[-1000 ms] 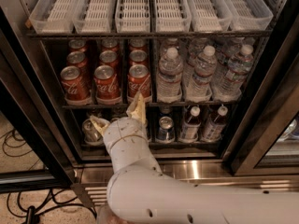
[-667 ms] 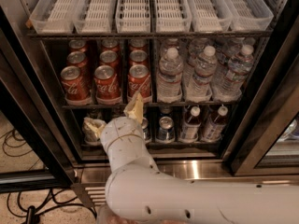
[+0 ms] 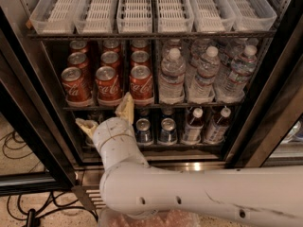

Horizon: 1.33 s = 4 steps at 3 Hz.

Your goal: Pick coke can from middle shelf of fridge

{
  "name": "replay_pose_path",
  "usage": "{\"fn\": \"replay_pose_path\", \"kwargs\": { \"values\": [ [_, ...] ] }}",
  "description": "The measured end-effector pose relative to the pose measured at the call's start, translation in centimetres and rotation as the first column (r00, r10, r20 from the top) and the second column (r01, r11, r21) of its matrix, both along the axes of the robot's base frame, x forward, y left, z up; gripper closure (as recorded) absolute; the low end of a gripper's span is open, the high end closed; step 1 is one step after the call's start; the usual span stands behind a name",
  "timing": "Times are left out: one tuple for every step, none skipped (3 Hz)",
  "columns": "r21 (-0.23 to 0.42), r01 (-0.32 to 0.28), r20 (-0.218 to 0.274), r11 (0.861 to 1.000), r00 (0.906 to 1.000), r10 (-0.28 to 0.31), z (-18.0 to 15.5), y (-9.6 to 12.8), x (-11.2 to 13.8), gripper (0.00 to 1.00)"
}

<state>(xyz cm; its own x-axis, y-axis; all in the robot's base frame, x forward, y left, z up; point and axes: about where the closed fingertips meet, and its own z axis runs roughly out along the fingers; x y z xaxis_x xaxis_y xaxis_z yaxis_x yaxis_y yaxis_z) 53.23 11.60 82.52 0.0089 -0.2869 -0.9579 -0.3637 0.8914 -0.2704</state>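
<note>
The fridge (image 3: 28,108) stands open in front of me. Its middle shelf (image 3: 156,106) holds several red coke cans (image 3: 108,83) in three lanes on the left and clear water bottles (image 3: 172,77) on the right. My gripper (image 3: 106,119) is just below the shelf's front edge, under the front cans. It is open and holds nothing. One cream fingertip (image 3: 126,107) points up beside the front right can (image 3: 141,82). The other fingertip (image 3: 86,126) sticks out to the left, below the shelf.
The top rack (image 3: 151,33) carries white slotted trays (image 3: 135,8). The bottom shelf holds silver cans (image 3: 167,129) and small bottles (image 3: 191,124). Dark door frames (image 3: 277,117) stand at both sides. Cables (image 3: 19,148) lie on the floor at the left. My white arm (image 3: 199,195) fills the foreground.
The view has not moved. The gripper stays below the middle shelf's front edge, a little further left.
</note>
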Motion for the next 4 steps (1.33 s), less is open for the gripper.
{"fn": "replay_pose_path", "kwargs": {
  "values": [
    [0.02, -0.009, 0.02, 1.0, 0.9998, 0.009, 0.0, 1.2, 0.9, 0.21],
    [0.037, 0.002, 0.07, 0.999, 0.9975, -0.005, 0.9, 1.6, 2.2, 0.22],
    [0.052, 0.037, 0.126, 0.998, 0.9911, -0.043, 2.2, 1.1, 3.3, 0.24],
    [0.059, 0.066, 0.156, 0.996, 0.985, -0.074, 2.9, 0.5, 3.9, 0.29]
  ]
}}
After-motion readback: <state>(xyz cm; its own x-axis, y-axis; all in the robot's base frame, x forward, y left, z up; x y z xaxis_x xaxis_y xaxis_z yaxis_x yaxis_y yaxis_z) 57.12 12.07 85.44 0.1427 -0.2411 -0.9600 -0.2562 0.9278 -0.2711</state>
